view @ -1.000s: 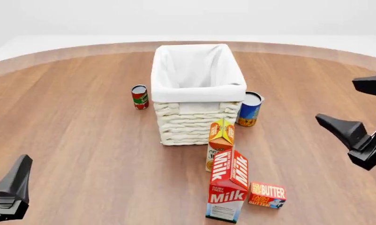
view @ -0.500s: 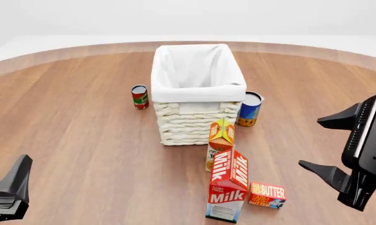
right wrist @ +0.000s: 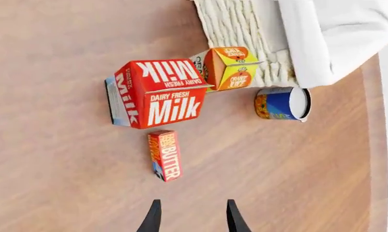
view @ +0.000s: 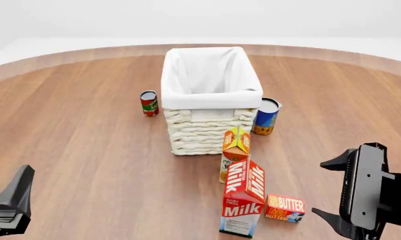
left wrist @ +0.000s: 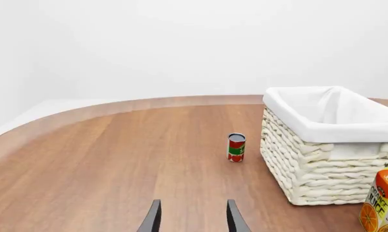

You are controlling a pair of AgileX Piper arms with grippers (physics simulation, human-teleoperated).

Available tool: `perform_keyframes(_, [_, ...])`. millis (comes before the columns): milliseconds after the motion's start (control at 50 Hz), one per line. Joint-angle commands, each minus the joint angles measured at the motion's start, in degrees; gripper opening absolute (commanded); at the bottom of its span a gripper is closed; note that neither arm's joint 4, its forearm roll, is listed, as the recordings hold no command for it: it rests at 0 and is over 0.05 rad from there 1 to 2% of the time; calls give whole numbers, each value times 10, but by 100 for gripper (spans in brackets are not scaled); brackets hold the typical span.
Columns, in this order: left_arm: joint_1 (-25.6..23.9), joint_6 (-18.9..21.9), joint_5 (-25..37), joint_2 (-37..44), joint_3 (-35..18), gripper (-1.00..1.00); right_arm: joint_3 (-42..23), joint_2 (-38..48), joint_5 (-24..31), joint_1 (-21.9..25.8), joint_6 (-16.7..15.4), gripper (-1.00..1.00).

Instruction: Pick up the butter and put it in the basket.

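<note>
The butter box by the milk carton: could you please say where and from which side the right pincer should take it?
From above, I would say. The butter stands on a long edge, with the milk carton close on one side, so close across its thin width.

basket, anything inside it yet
Only the white cloth lining shows inside the basket; its near inner wall and part of the floor are hidden. The butter sits on the table.
</note>
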Motion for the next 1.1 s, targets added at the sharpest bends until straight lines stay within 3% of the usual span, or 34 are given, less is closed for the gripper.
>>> perform_keyframes(20, [0, 0, 0, 0, 0, 100, 46, 27, -44, 5, -15, 100])
perform_keyframes(1100, [0, 0, 0, 0, 0, 100, 124, 197, -235, -24, -21, 100])
